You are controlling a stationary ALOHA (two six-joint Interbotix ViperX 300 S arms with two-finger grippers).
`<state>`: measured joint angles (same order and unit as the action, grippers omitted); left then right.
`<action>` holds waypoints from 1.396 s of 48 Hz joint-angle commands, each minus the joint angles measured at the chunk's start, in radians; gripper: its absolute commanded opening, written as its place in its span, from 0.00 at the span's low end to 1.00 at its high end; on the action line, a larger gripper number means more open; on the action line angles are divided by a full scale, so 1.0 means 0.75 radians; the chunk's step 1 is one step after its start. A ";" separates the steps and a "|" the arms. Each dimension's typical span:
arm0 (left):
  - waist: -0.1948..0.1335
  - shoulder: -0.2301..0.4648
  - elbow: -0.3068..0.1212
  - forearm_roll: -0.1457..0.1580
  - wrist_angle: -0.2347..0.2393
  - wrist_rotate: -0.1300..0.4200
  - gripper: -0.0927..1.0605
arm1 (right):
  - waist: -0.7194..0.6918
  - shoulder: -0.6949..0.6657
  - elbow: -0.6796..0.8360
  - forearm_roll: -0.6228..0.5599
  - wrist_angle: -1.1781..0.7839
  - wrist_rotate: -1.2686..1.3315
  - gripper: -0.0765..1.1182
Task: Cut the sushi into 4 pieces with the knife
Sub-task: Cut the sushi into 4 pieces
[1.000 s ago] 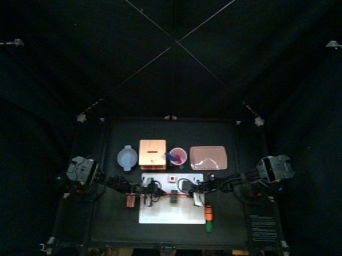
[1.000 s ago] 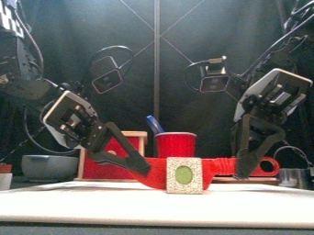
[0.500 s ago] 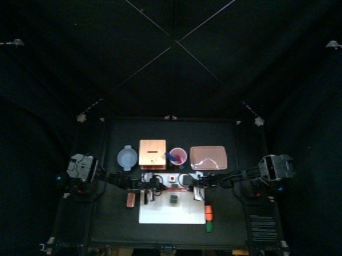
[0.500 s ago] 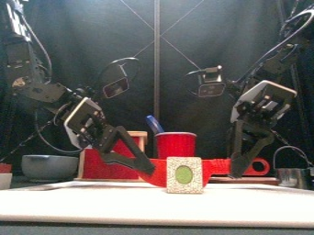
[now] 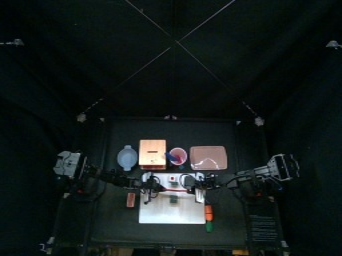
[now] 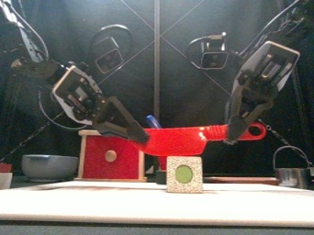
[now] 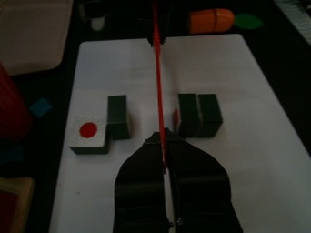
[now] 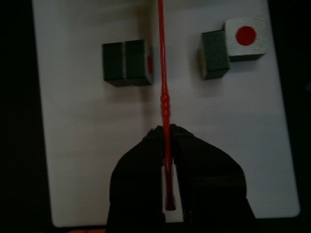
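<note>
- Since the earlier frame, we see the red knife lifted clear above the sushi roll.
- At the blade end, the left fingers pinch it, nearly pressed together.
- At the handle, the right fingers pinch likewise.
- Sushi blocks lie on the white cutting board, in two groups, one on each side of the blade.

Nothing here carries writing, a number or a brand name that can be read. The only marks are plain spots. One is a green oval on the pale end face of the sushi piece standing on the cutting board. The other is a red dot on the white face of the end piece, also on that board.
</note>
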<state>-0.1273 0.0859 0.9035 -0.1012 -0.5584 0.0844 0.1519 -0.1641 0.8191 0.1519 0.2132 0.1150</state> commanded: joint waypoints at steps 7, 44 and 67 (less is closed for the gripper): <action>-0.047 -0.008 -0.010 0.002 -0.004 0.002 0.17 | 0.070 0.008 -0.022 0.049 -0.029 -0.002 0.14; -0.047 0.196 -0.018 -0.074 -0.004 -0.002 0.17 | 0.080 0.213 -0.025 0.072 -0.072 -0.004 0.14; -0.025 0.282 -0.049 -0.112 -0.004 0.006 0.17 | 0.045 0.280 -0.018 0.059 -0.074 -0.004 0.14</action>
<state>-0.1703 0.2807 0.8698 -0.1779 -0.5706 0.0828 0.1963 0.0353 0.8007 0.2025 0.1534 0.1150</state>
